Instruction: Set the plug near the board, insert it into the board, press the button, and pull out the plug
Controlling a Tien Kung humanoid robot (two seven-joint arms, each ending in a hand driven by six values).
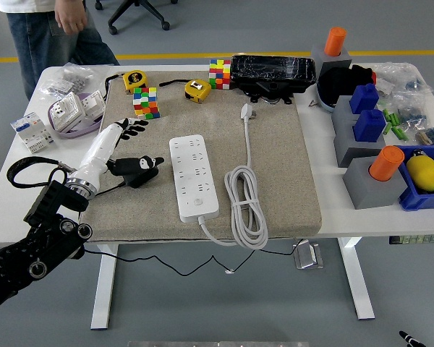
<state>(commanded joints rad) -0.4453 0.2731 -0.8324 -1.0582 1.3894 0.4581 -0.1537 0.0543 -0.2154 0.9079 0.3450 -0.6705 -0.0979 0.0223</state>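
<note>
- Fingers [134,127] of your left hand [123,148] are spread and hold nothing; it hovers over the mat [289,173], at 9 o'clock from the board [194,177].
- Your plug [247,110] lies at 9 o'clock from the board, not in it.
- The board's own cord [244,206] is coiled beside the board, at 3 o'clock.

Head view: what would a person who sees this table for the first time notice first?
Probably the white power strip in the middle of the beige mat, with its coiled white cable to its right and its own plug lying free farther back. Next, the robot's left hand, open, over the mat's left part, just left of the strip.
</note>
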